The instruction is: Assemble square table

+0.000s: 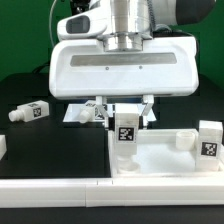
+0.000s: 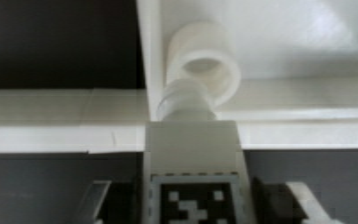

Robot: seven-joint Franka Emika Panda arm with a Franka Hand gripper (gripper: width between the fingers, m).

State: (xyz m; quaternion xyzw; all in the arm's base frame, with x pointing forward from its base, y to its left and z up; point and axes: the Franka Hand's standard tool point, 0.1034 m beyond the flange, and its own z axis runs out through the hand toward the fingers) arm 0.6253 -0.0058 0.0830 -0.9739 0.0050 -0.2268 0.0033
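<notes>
**lining up a leg over the corner socket**

i am holding my tool (image 1: 126,112) at the centre of the exterior view. it is pinching one short tagged leg (image 1: 125,133) upright, tag facing the camera. the leg's lower end is hanging at the near left corner of the square table slab (image 1: 172,158), which is lying flat on the black table (image 1: 60,150) in the lower right of the frame.

in the wrist view the round corner socket (image 2: 208,66) is showing just past the end of the leg, with its hole open and nothing in it. so i am judging that the leg is not yet seated.

to do this step well, i am aiming to bring the leg's axis straight over that hole before lowering. the socket looks a little off the leg's centre line, so a small sideways correction seems called for first. i am planning to keep the leg vertical, go down slowly, and stop if it catches on the raised rim. if it needs turning in, i am expecting short turns, regripping between them.

a second leg (image 1: 209,140) is standing at the right edge of the frame by the slab; i cannot tell whether it is fixed there. two more are lying apart on the table, one at the middle left (image 1: 30,112) and one behind my tool (image 1: 85,115). the white border rail (image 1: 60,190) is running along the bottom of the frame, right up against the slab.
</notes>
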